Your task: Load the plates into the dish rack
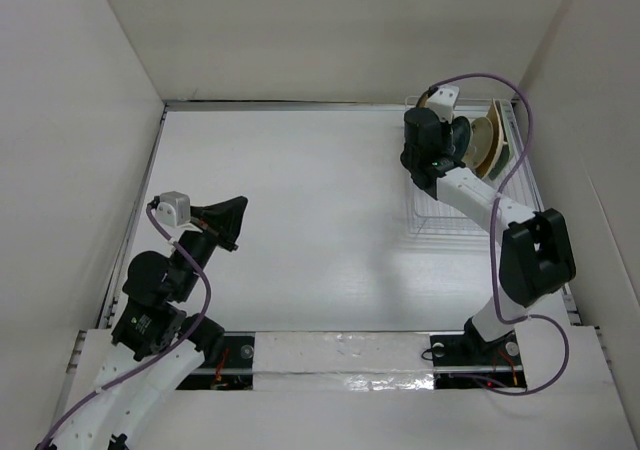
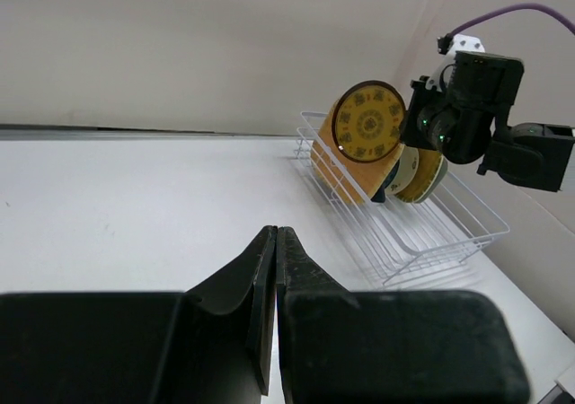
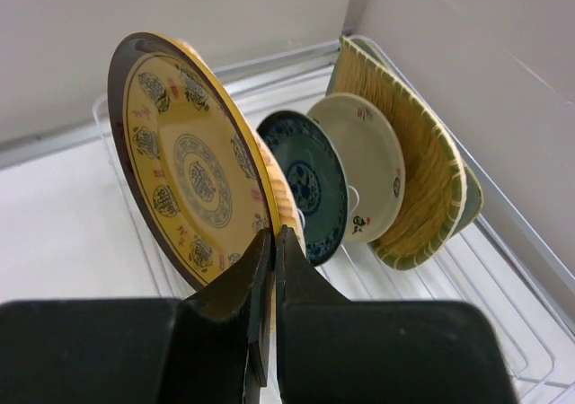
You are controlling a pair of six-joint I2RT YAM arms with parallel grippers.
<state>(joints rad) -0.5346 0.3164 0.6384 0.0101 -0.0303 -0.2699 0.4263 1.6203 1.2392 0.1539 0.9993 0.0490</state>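
Glossy yel. plate (image 3: 189,171), thin-wire rack (image 2: 413,238)

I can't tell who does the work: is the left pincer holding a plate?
No, the left pincer is shut empty, standing apart from the rack where the plates stand.

No legible text, brand, number or sign appears in any view. The yellow plate (image 3: 193,166), centre left of the right wrist view, carries dark round medallions; whether these are characters cannot be determined. The cream plate (image 3: 368,166) bears small red and dark marks, too small to read.
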